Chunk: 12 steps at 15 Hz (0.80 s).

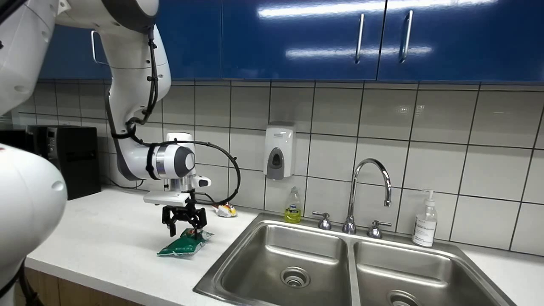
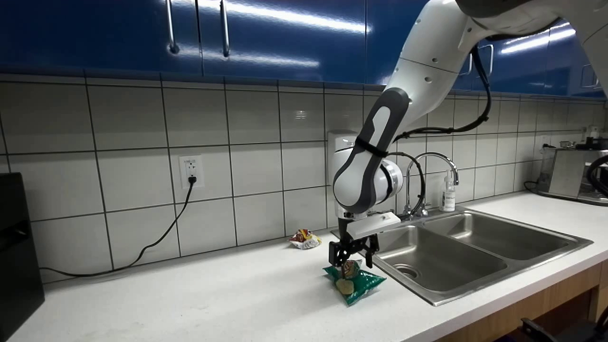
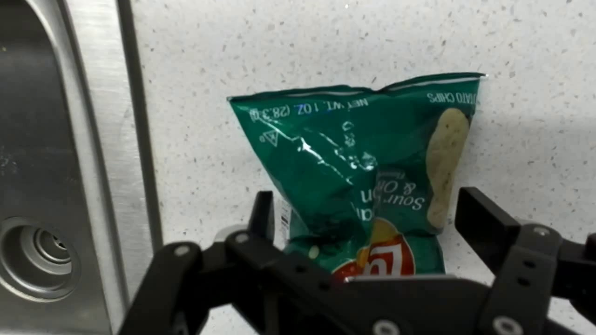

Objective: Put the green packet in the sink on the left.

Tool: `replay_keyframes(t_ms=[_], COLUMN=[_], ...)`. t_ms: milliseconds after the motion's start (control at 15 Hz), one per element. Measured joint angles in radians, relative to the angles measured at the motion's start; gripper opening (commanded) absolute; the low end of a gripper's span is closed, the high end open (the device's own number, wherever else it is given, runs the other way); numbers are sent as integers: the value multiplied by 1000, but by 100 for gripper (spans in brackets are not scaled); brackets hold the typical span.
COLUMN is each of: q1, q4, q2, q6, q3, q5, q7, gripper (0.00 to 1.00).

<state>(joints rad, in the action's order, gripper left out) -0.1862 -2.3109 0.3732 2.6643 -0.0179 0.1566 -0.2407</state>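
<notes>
One green packet (image 3: 358, 172), partly hidden, pincer (image 3: 368, 204) spread

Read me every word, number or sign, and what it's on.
On the green packet:
"NET WT. 1 OZ. (28.3 g)"
"TATO CHIPS", start cut off
"Sour"
"& On", creased
Triangle sign with "K"
Logo partly hidden; other print unclear
Too small or blurred: labels on dispenser, yellow-liquid bottle, pump bottle, outlet.
</notes>
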Motion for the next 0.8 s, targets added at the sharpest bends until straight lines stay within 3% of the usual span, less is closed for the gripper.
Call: replay_keyframes(t_ms=[67,133,600,800], q1=[-2,-4,-9,-10], q4=[6,11,40,47], q2=[6,11,32,34], q6=[1,2,3,3], q3=[5,9,26,29], q5=[0,0,0,0], q7=[-2,-5,-13,-15], gripper=[75,74,18,1])
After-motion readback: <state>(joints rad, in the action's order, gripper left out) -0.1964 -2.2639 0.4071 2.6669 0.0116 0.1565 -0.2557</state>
